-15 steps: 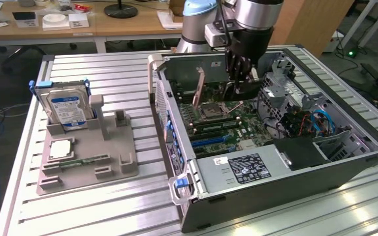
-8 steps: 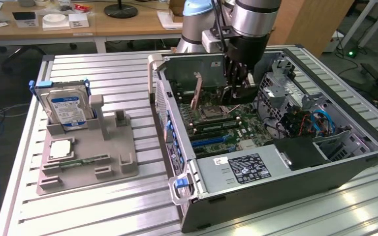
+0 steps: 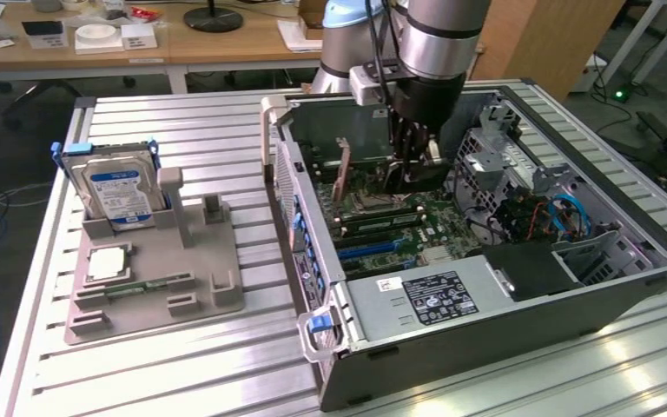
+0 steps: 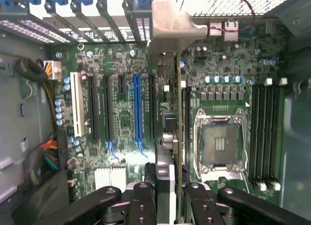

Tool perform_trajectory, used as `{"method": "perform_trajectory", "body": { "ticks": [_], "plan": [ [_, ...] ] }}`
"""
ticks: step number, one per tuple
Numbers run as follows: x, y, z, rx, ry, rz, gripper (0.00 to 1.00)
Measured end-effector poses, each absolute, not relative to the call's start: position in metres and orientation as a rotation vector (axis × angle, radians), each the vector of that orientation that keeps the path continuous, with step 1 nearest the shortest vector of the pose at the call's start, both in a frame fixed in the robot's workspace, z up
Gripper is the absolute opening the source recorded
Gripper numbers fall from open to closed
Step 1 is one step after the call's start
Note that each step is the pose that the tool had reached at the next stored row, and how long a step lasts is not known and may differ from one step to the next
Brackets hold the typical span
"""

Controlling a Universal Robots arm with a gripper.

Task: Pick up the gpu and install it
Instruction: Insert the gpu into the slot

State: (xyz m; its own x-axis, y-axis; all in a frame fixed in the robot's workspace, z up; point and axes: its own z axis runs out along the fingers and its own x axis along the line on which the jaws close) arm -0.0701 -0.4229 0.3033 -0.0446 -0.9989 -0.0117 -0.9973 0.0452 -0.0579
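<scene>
Fingers point(image 4: 167, 200) pinching gpu point(image 4: 176, 128) edge-on inside open PC case point(image 3: 611, 295), over motherboard point(image 4: 121, 113); hard drive point(image 3: 117, 195) sits in grey holder point(image 3: 194, 287).

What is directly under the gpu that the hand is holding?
Under the gpu, gripped edge-on by the hand, lies the motherboard with its slots. The card itself covers the slot beneath it, so whether it is seated cannot be seen.
</scene>
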Motion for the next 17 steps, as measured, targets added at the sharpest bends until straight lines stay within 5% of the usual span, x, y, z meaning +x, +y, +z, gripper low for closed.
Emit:
{"method": "perform_trajectory", "body": {
  "ticks": [17],
  "plan": [
    [-0.077, -0.429, 0.283, -2.129, 2.227, -0.071, 0.28]
  ]
}}
